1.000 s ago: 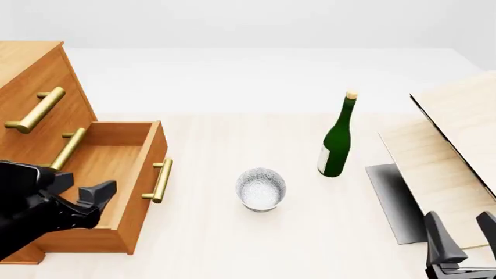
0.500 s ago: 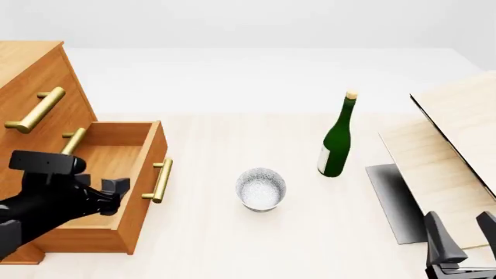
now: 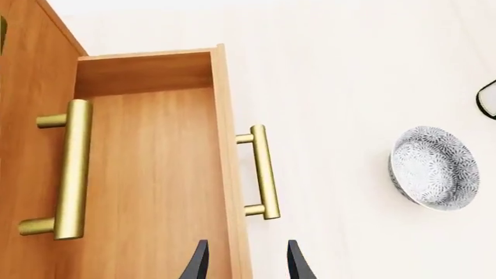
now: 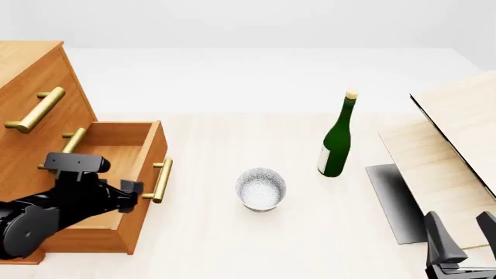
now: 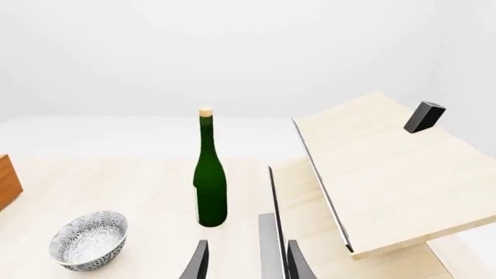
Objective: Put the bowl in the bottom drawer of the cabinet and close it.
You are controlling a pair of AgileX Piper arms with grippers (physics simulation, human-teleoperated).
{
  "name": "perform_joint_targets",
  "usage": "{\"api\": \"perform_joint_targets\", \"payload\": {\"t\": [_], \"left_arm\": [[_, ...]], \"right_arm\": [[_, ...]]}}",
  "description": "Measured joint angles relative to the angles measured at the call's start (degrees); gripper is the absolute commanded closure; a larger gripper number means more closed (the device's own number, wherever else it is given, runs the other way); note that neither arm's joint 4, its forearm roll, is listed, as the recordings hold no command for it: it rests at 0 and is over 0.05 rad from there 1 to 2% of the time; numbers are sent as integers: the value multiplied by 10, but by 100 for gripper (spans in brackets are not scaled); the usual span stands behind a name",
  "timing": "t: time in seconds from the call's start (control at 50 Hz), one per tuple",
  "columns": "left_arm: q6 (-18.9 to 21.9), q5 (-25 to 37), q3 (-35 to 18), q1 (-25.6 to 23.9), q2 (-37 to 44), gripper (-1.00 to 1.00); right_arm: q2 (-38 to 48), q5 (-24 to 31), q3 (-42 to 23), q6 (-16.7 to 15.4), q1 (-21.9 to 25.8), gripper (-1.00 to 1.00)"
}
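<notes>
Left gripper [image 4: 133,189], fingers narrowly apart and empty, has lifted over the open bottom drawer [image 4: 116,152] toward the bowl [image 4: 261,188] (untouched). Pickup likely next.

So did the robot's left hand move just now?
Yes. The left hand slid rightward over the open bottom drawer, ending nearer its brass handle. The bowl stayed put.

- The table [image 4: 209,244] is white.
- The cabinet [image 4: 31,75] stands at its left edge.
- The bowl [image 4: 261,189] sits mid-table.
- A green bottle [image 4: 335,142] stands upright beyond it, to the right.
- Pale boards [image 4: 457,145] lie at the right.
</notes>
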Motion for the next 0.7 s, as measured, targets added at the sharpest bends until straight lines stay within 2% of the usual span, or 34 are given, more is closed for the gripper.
{"api": "perform_joint_targets", "payload": {"t": [0.7], "left_arm": [[-6, -48, 12, -14, 94, -100]], "right_arm": [[0, 0, 0, 0, 0, -100]]}}
